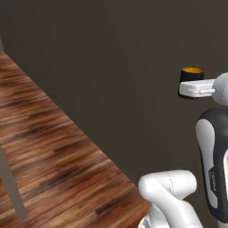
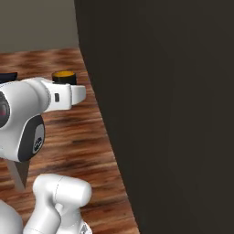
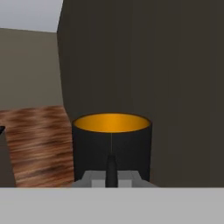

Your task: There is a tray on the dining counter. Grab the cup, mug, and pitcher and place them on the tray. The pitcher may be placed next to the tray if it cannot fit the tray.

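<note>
Dark brown wall panel [image 1: 111,67] ahead, striped wood floor [image 1: 49,151] below. Small black cylindrical mug w/ orange interior [image 3: 111,146] carried upright, mid-air, rim level so nothing tips. Tool [image 3: 111,168] clamped on mug handle, prob. in transit to tray.

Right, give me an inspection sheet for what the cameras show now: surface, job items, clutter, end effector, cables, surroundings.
Surface: nothing seen; no counter top in view.
Job items: small black cylindrical mug with orange interior, upright, raised off the floor at the end of the arm.
Clutter: nothing seen.
End effector: white two-finger end effector shut on the mug's handle, carrying it.
Cables: nothing seen.
Surroundings: dark brown flat wall panel ahead, reddish wood plank floor below, a grey slanted leg at the left edge.
</note>
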You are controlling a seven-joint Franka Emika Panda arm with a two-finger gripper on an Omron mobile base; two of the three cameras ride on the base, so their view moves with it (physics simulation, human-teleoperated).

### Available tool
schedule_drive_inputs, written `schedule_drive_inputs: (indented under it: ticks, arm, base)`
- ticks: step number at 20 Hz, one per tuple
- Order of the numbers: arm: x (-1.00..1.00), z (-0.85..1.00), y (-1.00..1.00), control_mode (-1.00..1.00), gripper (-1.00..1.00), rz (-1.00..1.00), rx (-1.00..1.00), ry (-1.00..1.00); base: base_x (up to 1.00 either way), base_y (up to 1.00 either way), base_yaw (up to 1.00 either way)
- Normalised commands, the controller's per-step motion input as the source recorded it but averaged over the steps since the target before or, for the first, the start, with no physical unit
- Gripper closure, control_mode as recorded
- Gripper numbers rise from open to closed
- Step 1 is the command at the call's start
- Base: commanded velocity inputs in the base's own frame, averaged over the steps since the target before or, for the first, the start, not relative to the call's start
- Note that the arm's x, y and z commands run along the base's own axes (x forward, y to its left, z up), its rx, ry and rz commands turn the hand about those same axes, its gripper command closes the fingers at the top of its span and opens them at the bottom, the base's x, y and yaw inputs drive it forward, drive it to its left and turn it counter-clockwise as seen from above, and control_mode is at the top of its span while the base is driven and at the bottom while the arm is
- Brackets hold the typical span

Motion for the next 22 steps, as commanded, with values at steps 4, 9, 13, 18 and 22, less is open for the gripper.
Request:
schedule_drive_inputs:
  ticks: [4, 9, 13, 18, 22]
  arm:
    - [0.0, 0.0, 0.0, 1.0, 1.0, 0.0, 0.0, 0.0]
    - [0.0, 0.0, 0.0, 1.0, 1.0, 0.0, 0.0, 0.0]
    - [0.0, 0.0, 0.0, 1.0, 1.0, 0.0, 0.0, 0.0]
    - [0.0, 0.0, 0.0, 1.0, 1.0, 0.0, 0.0, 0.0]
    - [0.0, 0.0, 0.0, 1.0, 1.0, 0.0, 0.0, 0.0]
  base:
    - [0.92, -0.3, 0.42]
    - [0.99, -0.25, 0.41]
    - [1.0, -0.06, 0.34]
    - [1.0, -0.01, 0.32]
    - [1.0, -0.01, 0.29]
